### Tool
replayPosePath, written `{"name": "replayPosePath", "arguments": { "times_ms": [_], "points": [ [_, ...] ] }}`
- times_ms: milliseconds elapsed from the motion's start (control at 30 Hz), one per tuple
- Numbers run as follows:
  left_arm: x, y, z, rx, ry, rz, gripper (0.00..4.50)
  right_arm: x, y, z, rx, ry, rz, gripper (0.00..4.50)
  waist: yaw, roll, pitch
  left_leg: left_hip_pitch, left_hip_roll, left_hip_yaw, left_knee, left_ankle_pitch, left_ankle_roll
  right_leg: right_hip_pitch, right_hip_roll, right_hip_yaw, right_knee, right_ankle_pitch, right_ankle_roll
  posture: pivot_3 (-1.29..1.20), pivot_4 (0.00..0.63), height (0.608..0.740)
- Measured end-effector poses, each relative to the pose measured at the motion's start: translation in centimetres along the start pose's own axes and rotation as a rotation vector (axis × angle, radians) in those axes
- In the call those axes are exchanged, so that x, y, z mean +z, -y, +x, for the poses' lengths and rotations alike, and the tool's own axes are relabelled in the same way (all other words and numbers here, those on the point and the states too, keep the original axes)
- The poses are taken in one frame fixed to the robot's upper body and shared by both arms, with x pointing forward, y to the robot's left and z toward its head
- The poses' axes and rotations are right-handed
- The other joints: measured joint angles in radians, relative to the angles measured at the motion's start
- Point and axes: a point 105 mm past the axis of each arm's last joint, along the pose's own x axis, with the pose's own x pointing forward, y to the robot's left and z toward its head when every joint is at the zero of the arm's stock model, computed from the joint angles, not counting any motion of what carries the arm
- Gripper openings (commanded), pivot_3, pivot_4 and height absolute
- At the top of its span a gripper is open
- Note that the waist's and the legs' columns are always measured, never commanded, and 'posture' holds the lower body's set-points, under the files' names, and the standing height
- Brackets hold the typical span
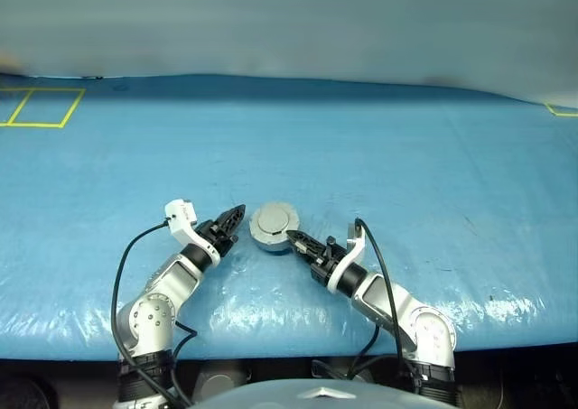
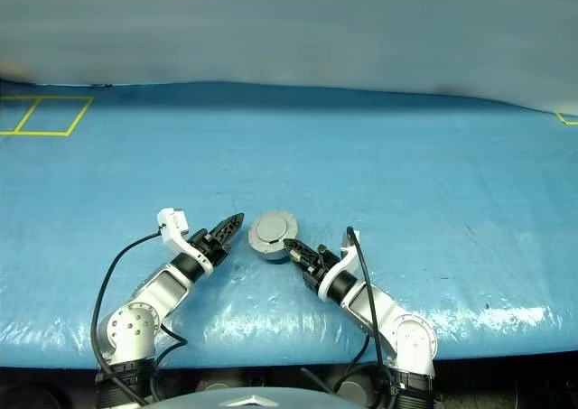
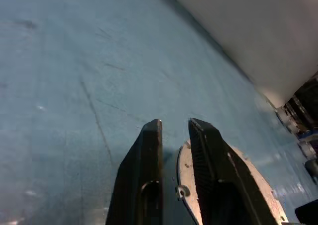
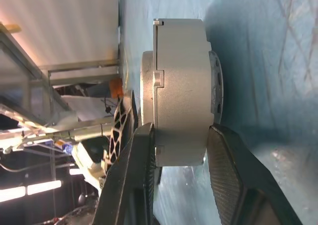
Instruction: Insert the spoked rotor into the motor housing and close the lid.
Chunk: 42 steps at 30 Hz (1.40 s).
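**Two grippers at one closed motor assy**

Two black-fingered grippers, both low over blue sheet. Right gripper point(image 1: 296, 240): fingers part-open, clamped across side wall of motor housing point(image 4: 181, 91), one pad on lid side, other on base side. Left gripper point(image 1: 237, 216): fingers point(image 3: 149, 175) narrowly parted, nothing between them, tips just beside assy rim, not gripping; contact w/ rim can't be judged.

Hidden / unclear: spoked rotor not discernible, housing shut. Windings likewise covered. Left wrist view cuts the disc off behind own finger; only a pale arc w/ small tab visible. Background past table edge in right wrist view blurred, frames, lights and other clutter.

Count: one housing, one lid point(image 1: 274, 218), two grippers, two yellow tape outlines point(image 1: 41, 107) far left on sheet, one more yellow corner far right.

Materials: housing matte silver-grey metal, short cylinder, stepped seam w/ notch along wall; lid plain grey, round, raised centre. Sheet point(image 1: 379, 156) glossy blue plastic, wrinkled, scuffed w/ dark scratch lines. Fingers black, ribbed inner pads.
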Motion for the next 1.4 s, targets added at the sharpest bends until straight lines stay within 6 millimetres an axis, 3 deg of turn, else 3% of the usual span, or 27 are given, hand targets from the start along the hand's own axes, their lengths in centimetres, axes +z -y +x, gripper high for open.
{"name": "replayPosePath", "arguments": {
  "times_ms": [233,367,567,933,1133,1233,1400],
  "points": [
    [1.1,1.1,-0.7,-0.079,0.096,-0.306,4.5,1.9,-2.5,1.0,0.082,0.07,-0.021,1.16,0.001,-0.002,0.005,-0.002,0.0,0.0,0.002,0.0,0.0,-0.001,0.001,-0.001,0.0,0.001,0.001,0.0,0.15,0.74],
    [1.7,1.7,-1.0,-0.127,0.121,-0.432,4.5,2.6,-3.7,1.6,0.115,0.083,-0.04,1.16,0.003,-0.002,0.006,-0.002,0.0,0.0,0.003,0.0,0.0,0.0,0.001,-0.001,0.0,0.001,0.002,0.0,0.15,0.74],
    [1.0,2.8,-0.8,-0.185,0.082,-0.538,4.5,2.8,-5.1,2.2,0.154,0.073,-0.068,1.16,0.006,-0.002,0.006,-0.002,-0.001,0.0,0.004,0.0,0.0,0.0,0.001,-0.001,0.001,0.002,0.002,0.0,0.15,0.74],
    [-1.0,4.8,0.3,-0.263,-0.012,-0.598,4.5,-0.1,-5.8,3.3,0.184,-0.047,-0.07,1.16,0.005,-0.002,0.006,-0.001,-0.001,0.001,0.005,0.0,0.0,0.0,0.002,0.0,0.002,0.002,0.002,0.0,0.15,0.74],
    [-0.7,4.9,0.6,-0.273,0.009,-0.606,4.5,-1.5,-5.1,3.2,0.17,-0.092,-0.038,1.16,0.006,-0.002,0.006,-0.001,-0.001,0.002,0.005,0.0,0.0,0.0,0.002,0.0,0.002,0.002,0.002,0.0,0.15,0.74],
    [-0.4,4.7,0.6,-0.269,0.032,-0.617,3.9,-1.6,-4.9,3.0,0.169,-0.09,-0.018,1.16,0.006,-0.002,0.006,-0.001,-0.001,0.001,0.006,0.0,0.0,0.001,0.002,0.0,0.002,0.002,0.002,0.0,0.15,0.74],
    [-0.3,4.3,0.6,-0.256,0.052,-0.636,2.34,-1.8,-5.1,2.7,0.183,-0.088,-0.013,1.16,0.006,-0.002,0.006,-0.001,0.0,0.001,0.007,0.0,0.001,0.001,0.002,0.0,0.002,0.002,0.002,0.0,0.15,0.74]
  ]
}}
